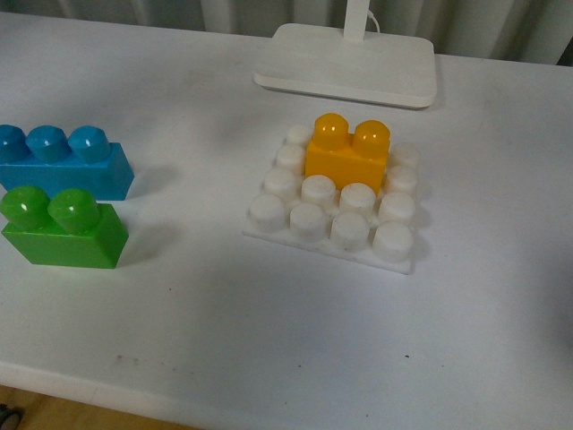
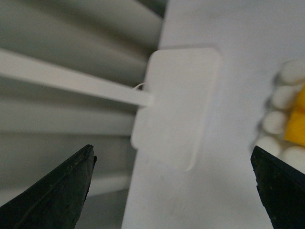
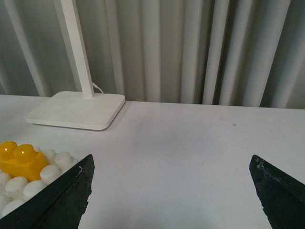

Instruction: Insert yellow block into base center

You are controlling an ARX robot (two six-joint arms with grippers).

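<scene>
The yellow block (image 1: 347, 151) stands upright on the studs of the white base (image 1: 333, 213), in its back middle rows. The right wrist view shows the yellow block (image 3: 18, 159) on the base (image 3: 29, 176) off to one side of the open right gripper (image 3: 171, 191), with bare table between the jaws. In the left wrist view the open left gripper (image 2: 174, 186) faces the white lamp foot, with an edge of the yellow block (image 2: 298, 121) and base studs (image 2: 281, 124) at the frame's side. Neither gripper shows in the front view.
A blue three-stud brick (image 1: 63, 161) and a green two-stud brick (image 1: 63, 228) sit at the table's left. A white lamp foot (image 1: 349, 64) with a pole stands at the back, close behind the base. Curtains hang beyond the table edge.
</scene>
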